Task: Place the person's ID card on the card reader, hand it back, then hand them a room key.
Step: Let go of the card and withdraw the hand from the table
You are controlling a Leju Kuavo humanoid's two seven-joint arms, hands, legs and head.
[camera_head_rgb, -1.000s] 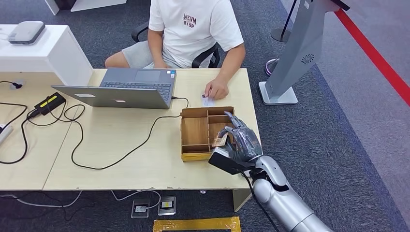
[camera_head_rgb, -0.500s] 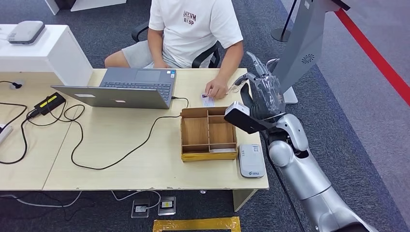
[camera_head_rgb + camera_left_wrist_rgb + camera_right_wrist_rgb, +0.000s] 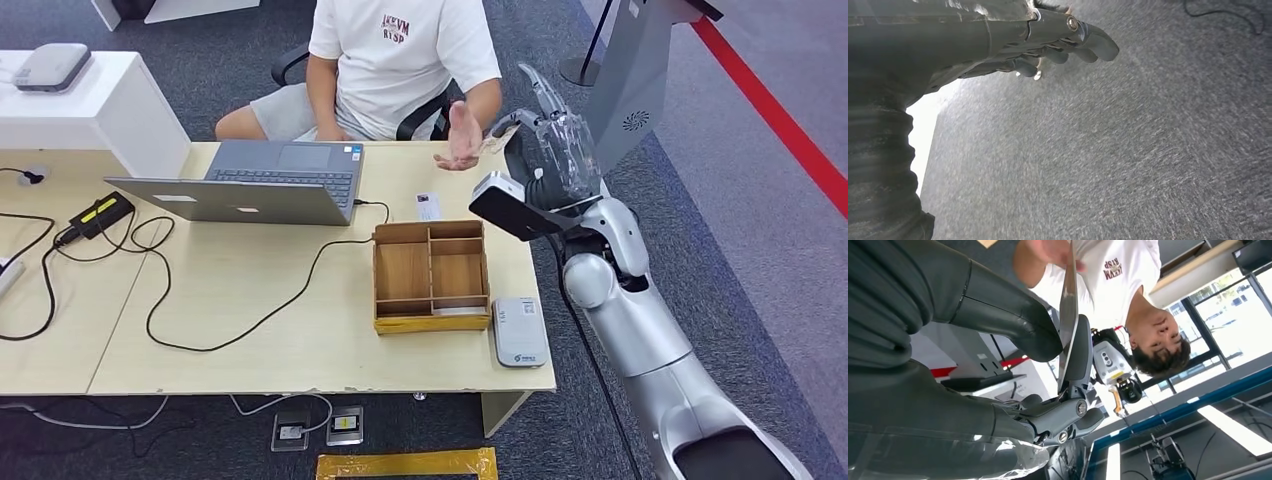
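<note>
Pinching a thin room key card (image 3: 1068,300) between thumb and a finger, the right hand (image 3: 545,140) is raised past the far right corner of the bench (image 3: 300,350), its other fingers spread upward. The card's far end is near the person's hand (image 3: 462,135), which is lifted open-palmed just left of the robot's hand; in the head view the card is a small tan sliver (image 3: 497,143), hard to make out. An ID card (image 3: 429,206) lies flat on the bench near the far edge, just beyond a wooden tray (image 3: 431,276) with compartments. A white card reader (image 3: 520,331) sits at the near right corner, right of the tray. A laptop (image 3: 255,185) stands to the left, its cable looping across the bench. The left hand (image 3: 1058,45) hangs over grey carpet, fingers loosely curled with nothing in them.
</note>
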